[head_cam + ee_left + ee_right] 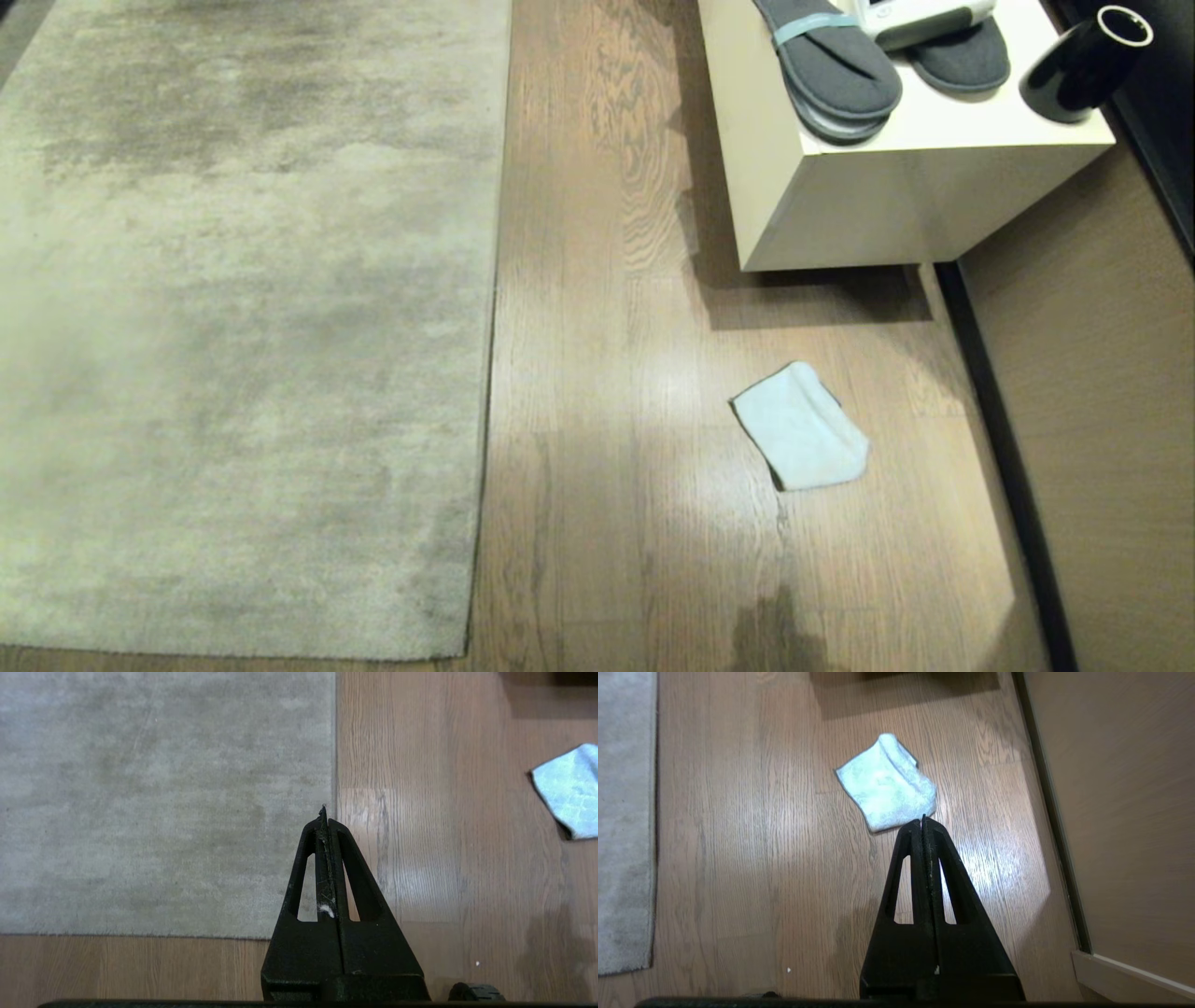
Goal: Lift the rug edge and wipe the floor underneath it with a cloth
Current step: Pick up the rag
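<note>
We see the rug edge (487,373) lying flat on the floor (607,420), the cloth (801,427) well apart near the cabinet (887,196). Only the wrist views show our left end effector (323,812) and right end effector (923,820), both closed, empty; only the head view shows slippers (831,65).

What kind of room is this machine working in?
Most likely a hotel room or a bedroom at home: a large grey-beige rug lies on wood-plank floor, and a low cream cabinet holds grey slippers of the sort hotels provide. A pale blue cloth lies on the floor.
</note>
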Tool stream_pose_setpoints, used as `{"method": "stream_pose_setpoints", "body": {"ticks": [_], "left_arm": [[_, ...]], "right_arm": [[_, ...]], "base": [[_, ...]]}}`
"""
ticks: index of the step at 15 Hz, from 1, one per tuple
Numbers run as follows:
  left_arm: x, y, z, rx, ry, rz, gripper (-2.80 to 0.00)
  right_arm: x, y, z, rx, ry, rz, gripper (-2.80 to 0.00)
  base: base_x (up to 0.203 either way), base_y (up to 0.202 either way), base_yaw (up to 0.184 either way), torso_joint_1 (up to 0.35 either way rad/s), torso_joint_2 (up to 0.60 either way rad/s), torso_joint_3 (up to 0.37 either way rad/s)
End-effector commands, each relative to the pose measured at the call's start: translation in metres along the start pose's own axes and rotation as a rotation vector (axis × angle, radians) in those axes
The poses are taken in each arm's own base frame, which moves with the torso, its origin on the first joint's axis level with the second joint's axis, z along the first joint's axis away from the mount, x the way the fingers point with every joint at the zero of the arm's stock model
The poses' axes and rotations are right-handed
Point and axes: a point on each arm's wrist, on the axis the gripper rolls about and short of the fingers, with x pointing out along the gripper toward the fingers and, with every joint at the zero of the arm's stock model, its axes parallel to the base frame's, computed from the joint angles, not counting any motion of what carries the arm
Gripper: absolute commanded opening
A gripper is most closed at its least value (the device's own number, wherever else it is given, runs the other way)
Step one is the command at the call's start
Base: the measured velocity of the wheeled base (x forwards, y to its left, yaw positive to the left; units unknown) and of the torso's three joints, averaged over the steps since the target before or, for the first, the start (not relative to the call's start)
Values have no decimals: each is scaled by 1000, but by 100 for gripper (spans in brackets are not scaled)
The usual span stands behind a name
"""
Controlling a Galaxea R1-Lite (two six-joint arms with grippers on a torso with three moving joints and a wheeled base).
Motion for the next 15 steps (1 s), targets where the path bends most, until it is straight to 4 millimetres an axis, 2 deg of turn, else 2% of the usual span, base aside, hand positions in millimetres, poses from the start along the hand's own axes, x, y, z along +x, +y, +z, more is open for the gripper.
{"method": "stream_pose_setpoints", "body": {"ticks": [1,15], "left_arm": [[0,0,0,-1,0,0,-280],[0,0,0,-7,0,0,-280]], "right_arm": [[0,0,0,0,1,0,-280],[0,0,0,0,1,0,-280]], "base": [[0,0,0,-2,-2,-189],[0,0,0,3,2,-197]]}}
